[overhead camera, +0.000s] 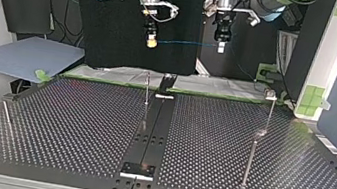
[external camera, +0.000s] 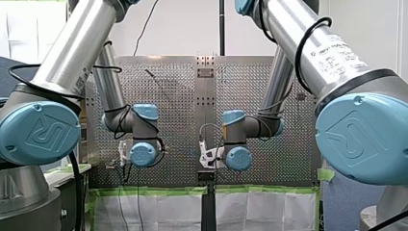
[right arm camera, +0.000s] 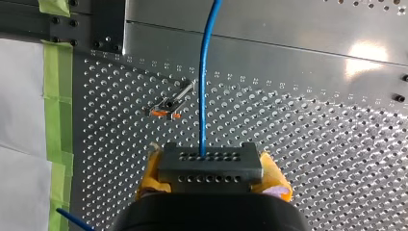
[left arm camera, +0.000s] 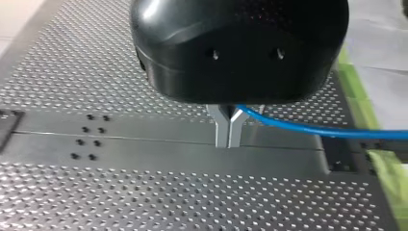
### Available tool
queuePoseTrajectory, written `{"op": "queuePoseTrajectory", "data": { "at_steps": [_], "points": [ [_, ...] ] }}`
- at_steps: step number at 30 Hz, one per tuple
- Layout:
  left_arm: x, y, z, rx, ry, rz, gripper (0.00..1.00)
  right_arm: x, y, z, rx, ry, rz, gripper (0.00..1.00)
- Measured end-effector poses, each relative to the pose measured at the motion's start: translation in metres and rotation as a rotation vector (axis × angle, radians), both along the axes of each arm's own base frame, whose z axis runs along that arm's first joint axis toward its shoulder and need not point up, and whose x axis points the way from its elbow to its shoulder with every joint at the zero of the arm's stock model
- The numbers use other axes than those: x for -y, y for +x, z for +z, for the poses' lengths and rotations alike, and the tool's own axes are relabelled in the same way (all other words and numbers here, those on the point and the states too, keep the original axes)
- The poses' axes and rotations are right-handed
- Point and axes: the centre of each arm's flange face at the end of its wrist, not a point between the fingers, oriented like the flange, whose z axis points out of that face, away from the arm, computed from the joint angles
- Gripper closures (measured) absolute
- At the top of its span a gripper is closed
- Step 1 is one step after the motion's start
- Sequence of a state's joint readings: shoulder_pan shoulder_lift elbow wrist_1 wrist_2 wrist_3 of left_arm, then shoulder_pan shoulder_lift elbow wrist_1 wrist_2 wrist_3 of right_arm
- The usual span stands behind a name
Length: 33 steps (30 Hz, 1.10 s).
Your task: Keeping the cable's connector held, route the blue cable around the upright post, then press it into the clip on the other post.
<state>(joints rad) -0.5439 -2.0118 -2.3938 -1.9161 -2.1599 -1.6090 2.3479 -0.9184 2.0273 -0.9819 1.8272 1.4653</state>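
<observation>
Above the perforated bench (overhead camera: 76,126), blue cable (overhead camera: 184,43) taut: right gripper (overhead camera: 151,43) fingers clamped on connector (right arm camera: 210,166), left gripper (left arm camera: 226,139) fingers pinching cable. Lower slowly, keeping tension.

Robot lab: 2 UR arms (external camera: 72,53), perforated table (overhead camera: 76,121).

Shiny perforated metal table (overhead camera: 76,126), glossy blue cable (left arm camera: 308,128).

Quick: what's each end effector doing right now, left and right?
Left end effector: closed on the cable.
Right end effector: closed on the connector.
</observation>
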Motion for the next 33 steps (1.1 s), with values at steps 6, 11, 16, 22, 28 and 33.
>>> {"op": "queuePoseTrajectory", "data": {
  "at_steps": [6, 11, 16, 22, 28, 33],
  "points": [
    [-0.002, -0.003, -0.003, -0.026, 0.017, 0.001, 1.00, 0.000, 0.000, 0.000, 0.000, 0.000, 0.000, 1.00],
    [-0.002, -0.003, -0.003, -0.029, 0.019, 0.001, 1.00, 0.000, 0.000, 0.000, 0.000, 0.000, 0.000, 1.00],
    [-0.002, -0.003, -0.004, -0.029, 0.019, 0.001, 1.00, 0.000, 0.000, 0.000, 0.000, 0.000, 0.000, 1.00],
    [-0.003, -0.001, -0.003, -0.033, 0.028, 0.005, 1.00, 0.001, 0.000, -0.001, -0.004, 0.001, -0.003, 1.00],
    [-0.002, 0.005, 0.009, -0.013, 0.013, 0.003, 1.00, 0.019, 0.001, 0.006, -0.024, -0.009, -0.034, 1.00],
    [-0.004, 0.007, 0.023, -0.006, -0.027, 0.008, 1.00, 0.029, 0.006, 0.028, 0.015, -0.005, -0.031, 1.00]
  ]
}}
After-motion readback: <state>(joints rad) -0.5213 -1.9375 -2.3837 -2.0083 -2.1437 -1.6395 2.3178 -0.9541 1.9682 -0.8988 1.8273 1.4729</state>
